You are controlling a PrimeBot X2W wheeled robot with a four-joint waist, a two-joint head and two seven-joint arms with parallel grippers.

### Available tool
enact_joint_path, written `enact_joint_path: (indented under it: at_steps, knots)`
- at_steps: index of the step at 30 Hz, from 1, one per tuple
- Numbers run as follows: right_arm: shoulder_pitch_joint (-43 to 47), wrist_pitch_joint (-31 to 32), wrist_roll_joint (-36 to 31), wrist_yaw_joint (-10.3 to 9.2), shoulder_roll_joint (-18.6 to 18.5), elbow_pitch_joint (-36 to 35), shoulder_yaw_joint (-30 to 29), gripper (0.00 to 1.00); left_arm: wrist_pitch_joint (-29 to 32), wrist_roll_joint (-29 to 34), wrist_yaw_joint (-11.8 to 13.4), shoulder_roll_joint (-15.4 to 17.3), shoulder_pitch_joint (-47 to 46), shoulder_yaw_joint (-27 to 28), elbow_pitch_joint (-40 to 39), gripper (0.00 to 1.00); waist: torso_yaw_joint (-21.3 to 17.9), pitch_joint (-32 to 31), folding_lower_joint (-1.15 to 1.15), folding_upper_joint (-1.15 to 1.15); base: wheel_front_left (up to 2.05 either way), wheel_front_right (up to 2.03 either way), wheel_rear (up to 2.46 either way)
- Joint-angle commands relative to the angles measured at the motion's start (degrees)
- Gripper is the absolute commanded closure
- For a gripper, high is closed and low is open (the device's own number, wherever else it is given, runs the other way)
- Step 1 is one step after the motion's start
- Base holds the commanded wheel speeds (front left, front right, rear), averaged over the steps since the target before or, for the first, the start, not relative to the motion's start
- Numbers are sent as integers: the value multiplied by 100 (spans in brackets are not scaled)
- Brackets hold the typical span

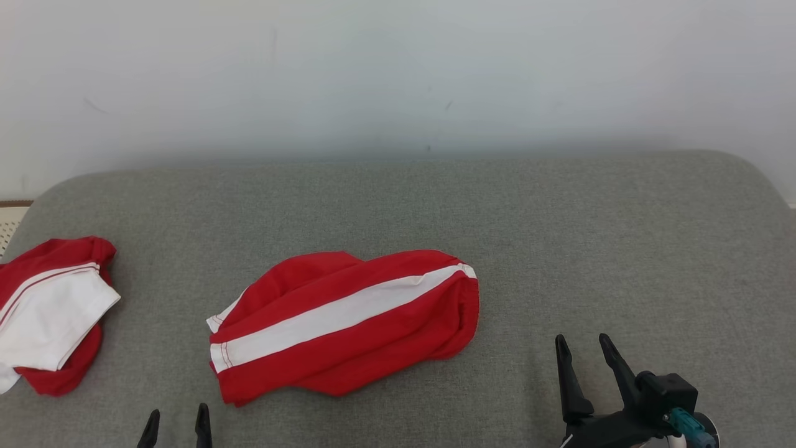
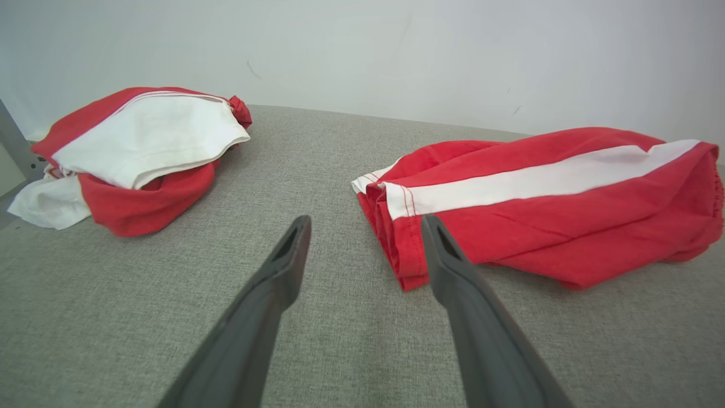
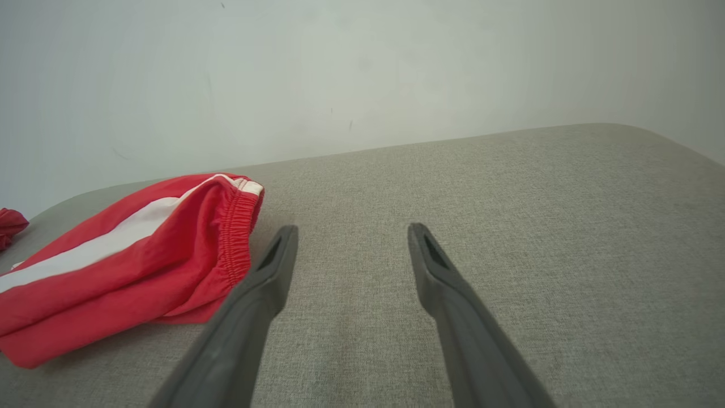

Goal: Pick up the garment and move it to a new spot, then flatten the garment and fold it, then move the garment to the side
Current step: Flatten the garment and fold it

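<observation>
The red garment (image 1: pixel 345 323) with a white stripe is seen bunched near the middle of the grey cushion (image 1: pixel 622 249), its length running from 8 to 2 o'clock in the head view. A second red-and-white bundle (image 1: pixel 50 311) is found at 9 o'clock, well apart from it. The left gripper (image 1: pixel 178 410) is held at 7 o'clock, near the garment's hemmed end, with jaws spread wide and nothing gripped. The right gripper (image 1: pixel 583 339) is held at 5 o'clock, beside the elastic waistband end — likewise spread wide and empty, clear of the cloth
</observation>
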Motion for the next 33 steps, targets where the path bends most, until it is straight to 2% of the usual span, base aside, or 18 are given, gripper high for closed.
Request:
enact_joint_path:
  at_steps: [1,6,10,16,21,28,33]
  knots:
    - [-121,-5,53,0,9,42,18,0,-24,17,-62,2,-72,-29,8,0,35,39,0,0,0,0,0]
    - [-328,-5,223,0,9,266,214,0,-24,-214,-297,3,-240,-53,49,0,98,138,0,0,0,0,0]
    - [-750,-5,706,0,4,519,363,0,-24,-705,-566,3,-537,-126,166,0,180,360,0,0,0,0,0]
    - [-1360,9,1406,0,-60,944,591,0,-24,-1067,-746,21,-1077,-284,656,0,295,688,0,0,0,0,0]
    - [-1789,10,1626,0,-246,1180,842,0,-24,-1682,-751,212,-1478,-731,954,0,353,886,0,0,0,0,0]
    - [-2083,-3,1761,0,-259,1299,1021,0,-24,-2596,-754,670,-1929,-1334,1308,0,360,1099,0,0,0,0,0]
    - [-2083,-5,1791,0,-249,1257,1076,0,-24,-3267,-755,878,-2071,-1759,1367,0,338,1147,0,0,0,0,0]
